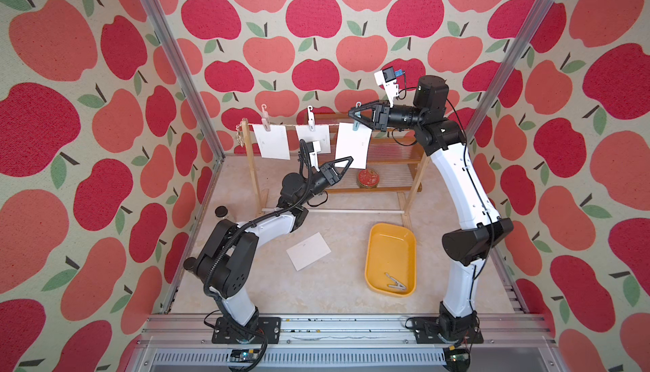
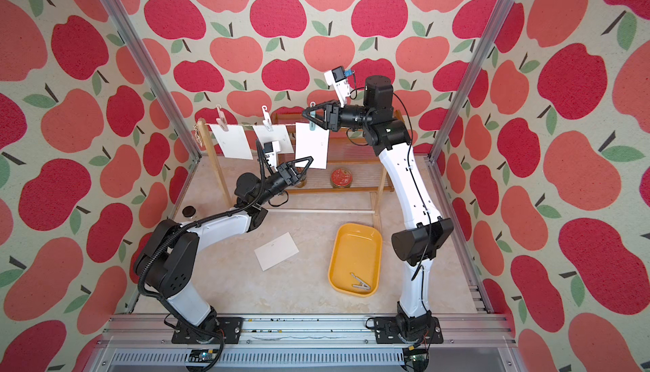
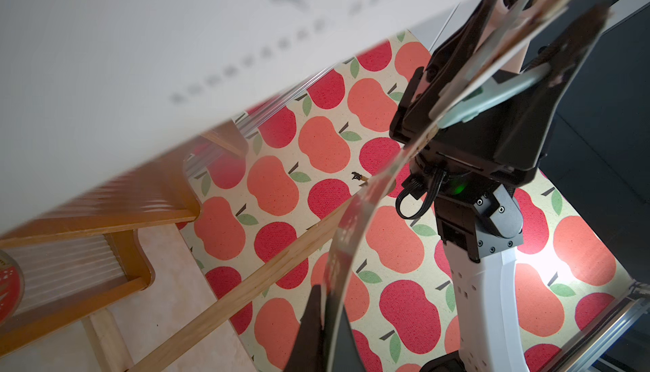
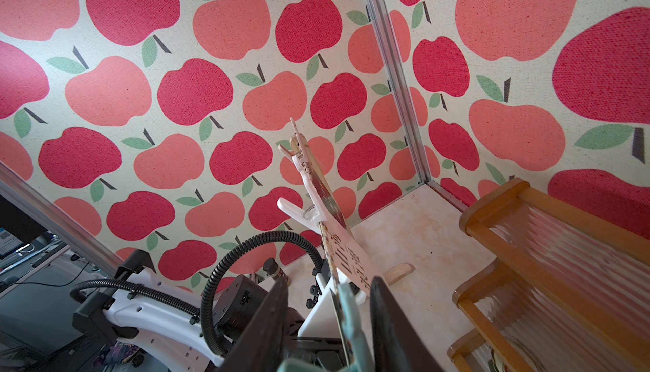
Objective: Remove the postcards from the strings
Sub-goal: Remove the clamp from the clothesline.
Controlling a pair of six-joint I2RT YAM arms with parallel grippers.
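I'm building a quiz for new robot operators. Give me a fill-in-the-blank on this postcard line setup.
___ postcards hang from the string.
A fourth postcard lies flat on the ___.
One loose peg lies in the ___ tray.
The ___ claw pinches the lower corner of the teal-pegged postcard.
Missing: three; table; yellow; left.

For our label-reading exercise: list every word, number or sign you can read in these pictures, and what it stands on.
No text is legible.
Hanging postcards: tiny dark marks, too small.
Postcard on the floor: faint mark, too small.
Card's printed side, right wrist view: dark lettering, too blurred.
Red tin lid: pattern only, unreadable.
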